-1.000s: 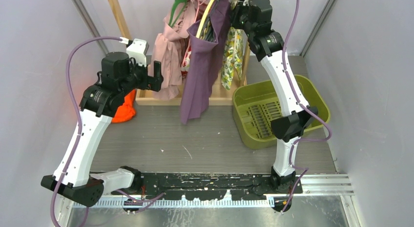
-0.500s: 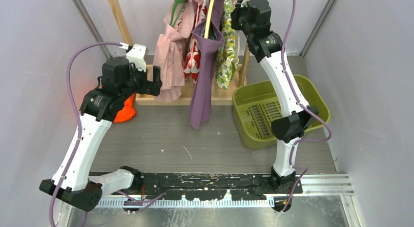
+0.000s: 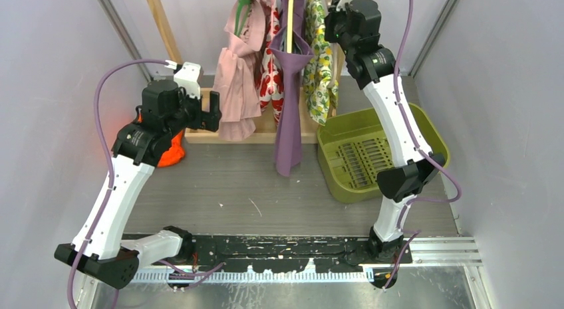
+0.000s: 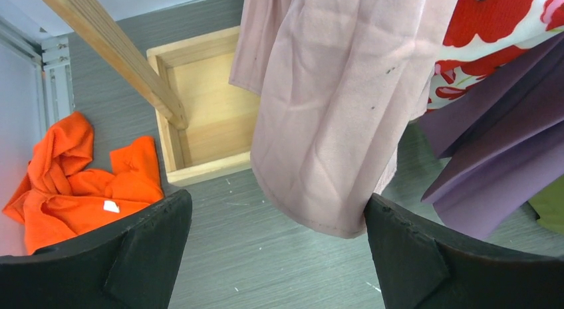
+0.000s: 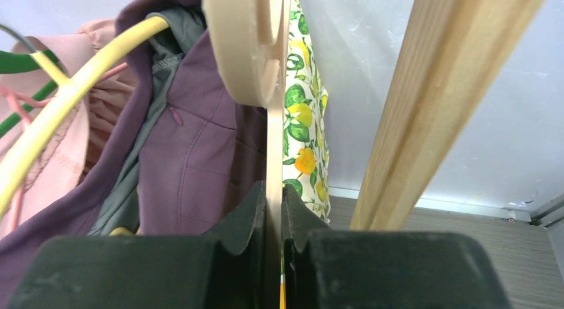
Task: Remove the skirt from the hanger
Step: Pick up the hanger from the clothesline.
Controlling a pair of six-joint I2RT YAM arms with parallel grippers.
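Observation:
Several garments hang on a wooden rack: a pink one [image 3: 236,90], a red-flowered one [image 3: 271,76], a long purple one [image 3: 290,103] on a yellow hanger [image 3: 290,16], and a lemon-print one [image 3: 319,70]. I cannot tell which is the skirt. My right gripper [image 3: 336,20] is up at the rail, shut on a flat wooden hanger [image 5: 274,123], with the lemon-print cloth [image 5: 302,123] just beside it and the purple cloth [image 5: 193,163] to its left. My left gripper [image 4: 276,216] is open and empty, its right finger [image 4: 425,256] touching the pink garment's lower hem [image 4: 332,136].
A green basket [image 3: 425,133] sits on the table at the right. An orange cloth [image 3: 173,146] lies by the left arm. The rack's wooden base tray [image 3: 266,129] and slanted posts [image 5: 432,103] stand behind the garments. Grey walls close in on both sides.
My right gripper has shifted right with the hanger. The purple garment has swung from a leftward slant to hanging straight. The left arm has barely moved.

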